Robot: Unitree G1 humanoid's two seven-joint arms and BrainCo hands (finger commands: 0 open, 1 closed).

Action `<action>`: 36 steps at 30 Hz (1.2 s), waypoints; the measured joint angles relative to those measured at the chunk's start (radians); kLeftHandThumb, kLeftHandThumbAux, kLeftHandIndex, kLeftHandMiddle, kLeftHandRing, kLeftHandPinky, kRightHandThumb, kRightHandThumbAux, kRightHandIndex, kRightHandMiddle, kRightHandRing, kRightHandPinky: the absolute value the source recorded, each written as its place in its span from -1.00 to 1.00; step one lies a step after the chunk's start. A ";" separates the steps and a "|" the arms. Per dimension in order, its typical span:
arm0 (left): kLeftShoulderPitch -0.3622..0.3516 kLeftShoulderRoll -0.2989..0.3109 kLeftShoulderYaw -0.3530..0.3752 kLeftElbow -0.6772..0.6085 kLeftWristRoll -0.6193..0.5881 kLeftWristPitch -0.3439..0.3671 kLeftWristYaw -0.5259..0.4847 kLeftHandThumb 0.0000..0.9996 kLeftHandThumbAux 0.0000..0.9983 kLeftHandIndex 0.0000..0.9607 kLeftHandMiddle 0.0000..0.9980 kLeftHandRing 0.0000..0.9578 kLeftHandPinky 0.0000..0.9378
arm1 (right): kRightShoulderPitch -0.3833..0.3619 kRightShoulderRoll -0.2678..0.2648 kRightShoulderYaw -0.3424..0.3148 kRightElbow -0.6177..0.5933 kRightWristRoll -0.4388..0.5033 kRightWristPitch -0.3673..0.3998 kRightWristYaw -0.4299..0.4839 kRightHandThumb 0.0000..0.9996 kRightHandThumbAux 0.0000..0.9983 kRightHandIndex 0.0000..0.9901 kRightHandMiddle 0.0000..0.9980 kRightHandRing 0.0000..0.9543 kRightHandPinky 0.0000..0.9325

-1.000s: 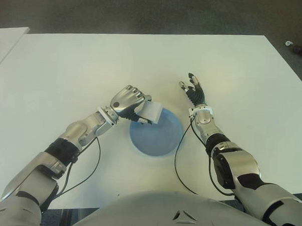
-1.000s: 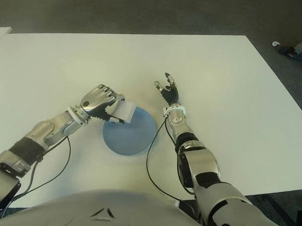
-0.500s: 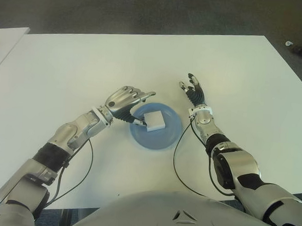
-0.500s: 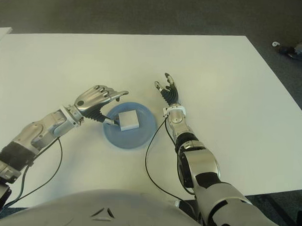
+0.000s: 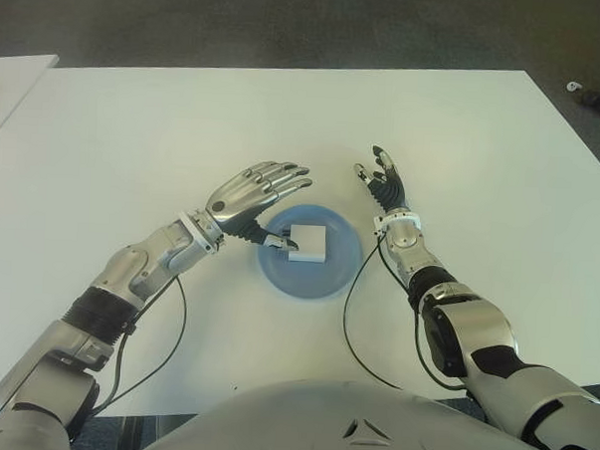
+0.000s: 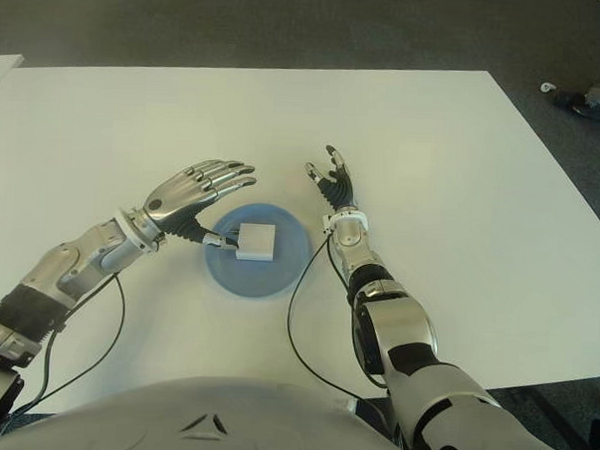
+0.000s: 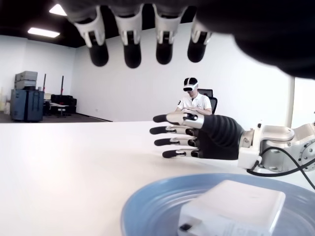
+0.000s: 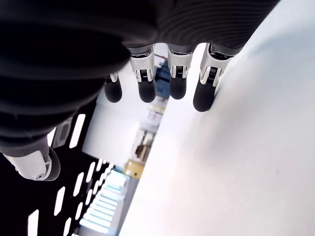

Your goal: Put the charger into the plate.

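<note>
While I watch through the head camera, the white square charger (image 5: pixel 307 242) lies flat inside the blue plate (image 5: pixel 340 272), a little toward the plate's ten o'clock side. The plate sits near the middle of a white table (image 5: pixel 135 128), closer to the robot's edge.

The left hand (image 5: pixel 251 195) hovers at the plate's ten o'clock, over its rim. Its four fingers (image 5: pixel 282 174) are stretched out and spread, pointing toward two o'clock, and they hold nothing. The thumb reaches down toward the charger's near corner; I cannot tell whether it touches. From the left wrist camera, I see the fingertips (image 7: pixel 131 48) hanging free above the table, with the charger (image 7: pixel 231 209) resting in the plate (image 7: pixel 147 206) beneath.

The right hand (image 5: pixel 382 181) shows at the plate's one o'clock, just beside the rim, fingers relaxed and extended toward twelve o'clock, holding nothing. Its own wrist camera shows those fingers (image 8: pixel 174 73) loose above bare table.

In the left wrist view, a seated person (image 7: pixel 193 102) wearing a headset is far behind the table.
</note>
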 measured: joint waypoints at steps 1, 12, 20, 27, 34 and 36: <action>0.000 0.000 0.004 -0.002 0.000 0.000 0.000 -0.64 -0.59 -1.00 -1.00 -1.00 -1.00 | 0.000 0.000 0.001 0.000 -0.001 0.000 -0.002 -0.88 -0.06 -1.00 -1.00 -1.00 -0.84; 0.007 -0.006 0.028 -0.010 -0.006 0.011 -0.007 -0.76 -0.43 -1.00 -1.00 -1.00 -1.00 | 0.003 0.000 0.024 0.001 -0.025 0.000 -0.037 -0.86 -0.02 -1.00 -1.00 -1.00 -0.86; -0.025 -0.098 0.100 0.144 -0.215 0.007 -0.025 -0.86 -0.11 -0.94 -0.93 -0.97 -0.93 | 0.006 0.001 0.040 0.000 -0.052 -0.004 -0.059 -0.87 0.04 -1.00 -1.00 -1.00 -0.90; -0.117 -0.201 0.171 0.418 -0.475 -0.083 -0.131 -0.91 0.01 -0.95 -0.93 -0.97 -0.99 | 0.007 -0.003 0.042 -0.003 -0.055 -0.017 -0.072 -0.87 0.05 -1.00 -1.00 -1.00 -0.90; -0.188 -0.299 0.312 0.612 -0.761 -0.104 -0.292 -0.97 0.10 -1.00 -0.99 -1.00 -1.00 | 0.007 -0.006 0.050 -0.004 -0.058 -0.023 -0.078 -0.88 0.01 -1.00 -1.00 -1.00 -0.92; -0.200 -0.330 0.364 0.660 -0.843 -0.105 -0.337 -0.98 0.09 -1.00 -1.00 -1.00 -1.00 | 0.008 -0.006 0.053 -0.002 -0.058 -0.023 -0.078 -0.88 0.01 -1.00 -1.00 -1.00 -0.94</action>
